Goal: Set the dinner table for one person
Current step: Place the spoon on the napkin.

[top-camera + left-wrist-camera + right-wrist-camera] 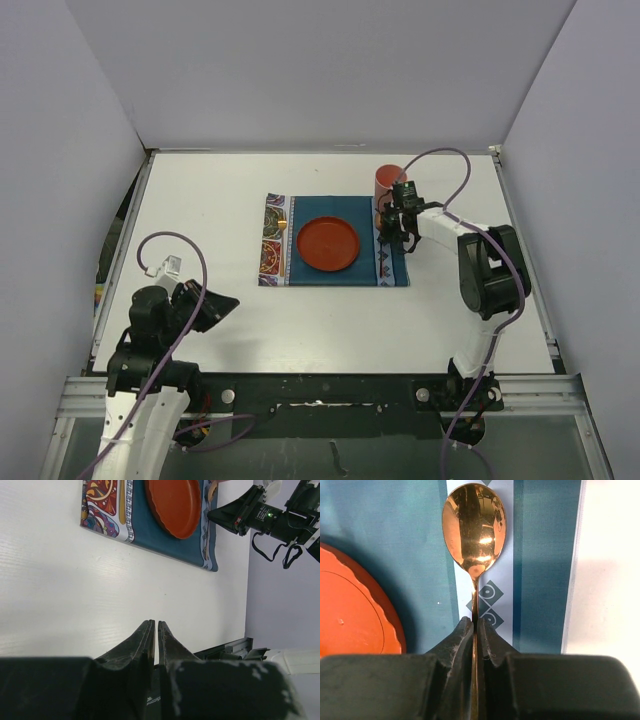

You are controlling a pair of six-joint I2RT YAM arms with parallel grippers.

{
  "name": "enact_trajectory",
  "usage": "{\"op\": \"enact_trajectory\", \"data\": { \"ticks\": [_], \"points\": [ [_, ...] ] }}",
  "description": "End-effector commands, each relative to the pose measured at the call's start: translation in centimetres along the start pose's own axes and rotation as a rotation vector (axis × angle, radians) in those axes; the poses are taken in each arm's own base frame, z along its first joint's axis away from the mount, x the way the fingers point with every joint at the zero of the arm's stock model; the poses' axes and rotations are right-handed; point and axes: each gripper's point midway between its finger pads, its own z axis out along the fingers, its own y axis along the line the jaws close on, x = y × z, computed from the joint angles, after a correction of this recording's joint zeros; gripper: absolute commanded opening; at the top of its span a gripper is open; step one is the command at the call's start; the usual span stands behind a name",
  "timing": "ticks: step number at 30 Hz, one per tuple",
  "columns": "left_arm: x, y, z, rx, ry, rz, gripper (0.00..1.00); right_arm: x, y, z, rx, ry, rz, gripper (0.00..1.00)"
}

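The dinner table (330,325) is a wide white top filling the overhead view, and a teal placemat (330,281) with patterned ends lies near its middle, a little toward 12 o'clock. A round orange plate (327,244) sits at the centre of the mat. An orange cup (387,180) stands on the table at the mat's 1 o'clock corner, just beside it. The right gripper (474,625) reaches in from 3 o'clock and hangs over the mat's right-hand patterned strip. Its two fingers are pressed onto the thin handle of a gold spoon (474,527), pinching it. In the wrist view the spoon's bowl points to 12 o'clock above the pale strip, with the plate's scalloped rim at 8 o'clock. Whether the bowl touches the mat I cannot tell. The left gripper (154,625) is well apart from the setting, at about 8 o'clock of the table near the arm's base. Its fingers are pressed together with only a hairline gap and nothing between them, above bare tabletop. From its camera a slim gold piece of cutlery (122,502) shows on the mat's left patterned end, on the far side of the plate from the spoon.
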Motion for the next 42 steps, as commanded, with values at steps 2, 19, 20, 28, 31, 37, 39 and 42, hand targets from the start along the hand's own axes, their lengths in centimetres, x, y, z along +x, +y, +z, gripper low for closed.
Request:
{"op": "enact_trajectory", "data": {
  "ticks": [2, 19, 20, 28, 31, 37, 39, 42],
  "points": [
    [-0.9, -1.1, -0.2, 0.028, -0.023, 0.033, 0.07, -1.6, 0.4, -0.1, -0.008, -0.059, -0.003, 0.0],
    [-0.8, -1.1, 0.3, 0.044, -0.016, 0.038, 0.07, -1.9, -1.0, 0.1, 0.041, -0.048, -0.073, 0.0],
    [-0.8, -1.1, 0.4, 0.046, -0.015, 0.038, 0.07, -1.8, -1.0, 0.1, 0.041, -0.046, -0.074, 0.0],
    [-0.7, -1.1, 0.4, 0.051, -0.011, 0.039, 0.07, -1.9, -1.1, 0.5, 0.048, -0.042, -0.088, 0.0],
    [-0.7, -1.1, 0.3, 0.05, -0.014, 0.039, 0.07, -2.1, -0.8, 0.4, 0.032, -0.043, -0.097, 0.13],
    [-0.8, -1.1, 0.2, 0.05, -0.023, 0.038, 0.07, -2.7, -0.3, -0.1, 0.017, -0.06, -0.103, 0.25],
    [-0.8, -1.2, 0.1, 0.05, -0.023, 0.04, 0.07, -2.8, -0.2, -0.2, 0.015, -0.064, -0.108, 0.27],
    [-0.8, -1.2, 0.0, 0.049, -0.024, 0.041, 0.07, -3.0, -0.2, -0.4, 0.012, -0.069, -0.113, 0.27]
  ]
}}
